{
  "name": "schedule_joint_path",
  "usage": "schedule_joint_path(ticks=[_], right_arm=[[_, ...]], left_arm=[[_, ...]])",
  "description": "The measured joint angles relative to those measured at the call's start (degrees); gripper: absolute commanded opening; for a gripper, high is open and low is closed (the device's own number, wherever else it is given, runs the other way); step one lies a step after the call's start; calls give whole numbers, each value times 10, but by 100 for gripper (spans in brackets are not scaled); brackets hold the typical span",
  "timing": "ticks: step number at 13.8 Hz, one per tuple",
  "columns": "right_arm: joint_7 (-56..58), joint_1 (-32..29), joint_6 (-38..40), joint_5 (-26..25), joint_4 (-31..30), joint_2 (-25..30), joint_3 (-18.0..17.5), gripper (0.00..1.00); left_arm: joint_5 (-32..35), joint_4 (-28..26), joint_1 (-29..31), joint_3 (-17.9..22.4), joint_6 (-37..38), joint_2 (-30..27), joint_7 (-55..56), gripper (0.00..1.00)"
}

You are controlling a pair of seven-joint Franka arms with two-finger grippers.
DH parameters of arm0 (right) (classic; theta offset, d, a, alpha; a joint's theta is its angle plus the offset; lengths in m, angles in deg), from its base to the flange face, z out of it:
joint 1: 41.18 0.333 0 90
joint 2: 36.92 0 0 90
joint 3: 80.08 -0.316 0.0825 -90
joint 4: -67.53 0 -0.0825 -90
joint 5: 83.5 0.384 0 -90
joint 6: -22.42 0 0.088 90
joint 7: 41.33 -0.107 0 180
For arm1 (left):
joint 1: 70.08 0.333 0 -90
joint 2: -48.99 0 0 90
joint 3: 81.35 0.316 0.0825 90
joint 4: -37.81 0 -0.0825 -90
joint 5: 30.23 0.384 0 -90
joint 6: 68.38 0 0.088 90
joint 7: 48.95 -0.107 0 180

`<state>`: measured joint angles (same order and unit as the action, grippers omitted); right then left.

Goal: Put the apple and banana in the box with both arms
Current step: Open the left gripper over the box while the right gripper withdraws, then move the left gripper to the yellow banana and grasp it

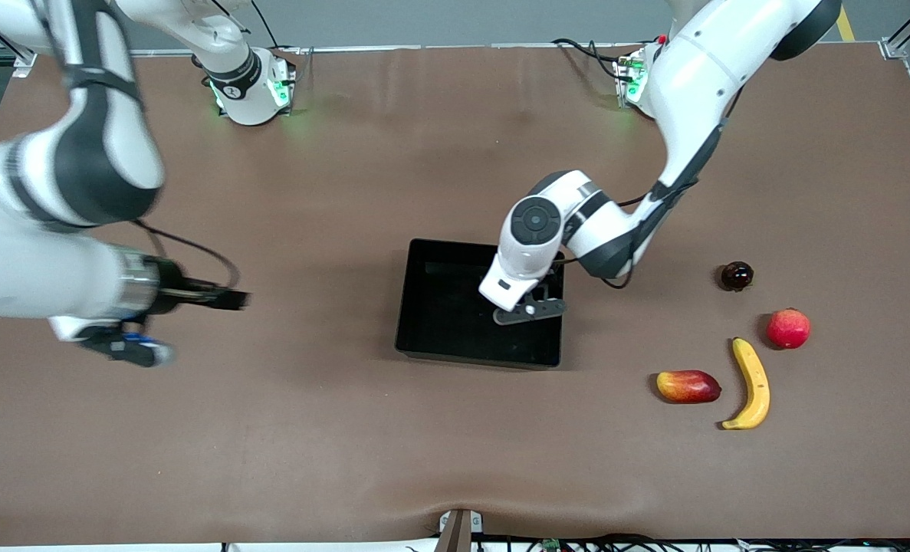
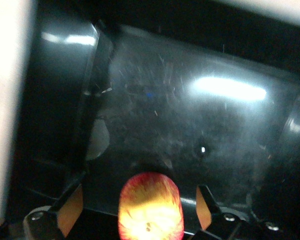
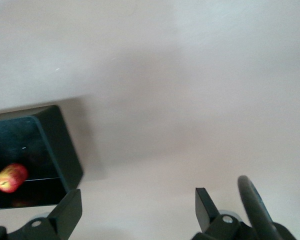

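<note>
The black box sits mid-table. My left gripper is over the box, at its end toward the left arm. In the left wrist view the gripper is open, and the red-yellow apple lies between the fingers with a gap on each side, over the box floor. The hand hides the apple in the front view. It shows in the box in the right wrist view. The yellow banana lies on the table toward the left arm's end. My right gripper is open and empty over bare table toward the right arm's end.
A red-yellow mango-like fruit lies beside the banana. A round red fruit and a small dark fruit lie farther from the front camera than the banana. The brown table is bare around the box.
</note>
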<state>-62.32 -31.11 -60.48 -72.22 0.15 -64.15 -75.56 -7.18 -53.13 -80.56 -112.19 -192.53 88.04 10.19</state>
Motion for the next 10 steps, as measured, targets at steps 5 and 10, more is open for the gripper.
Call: schedule_joint_path(ticks=[5,10], right_arm=[[60,-52,19,-117,-11,74,2,100],[228,-129,24,-107,-72,159,2,100]], left_arm=[[0,28,106,2,87,-91,-89,100],[0,20,274,7,88,-68,-301,100]])
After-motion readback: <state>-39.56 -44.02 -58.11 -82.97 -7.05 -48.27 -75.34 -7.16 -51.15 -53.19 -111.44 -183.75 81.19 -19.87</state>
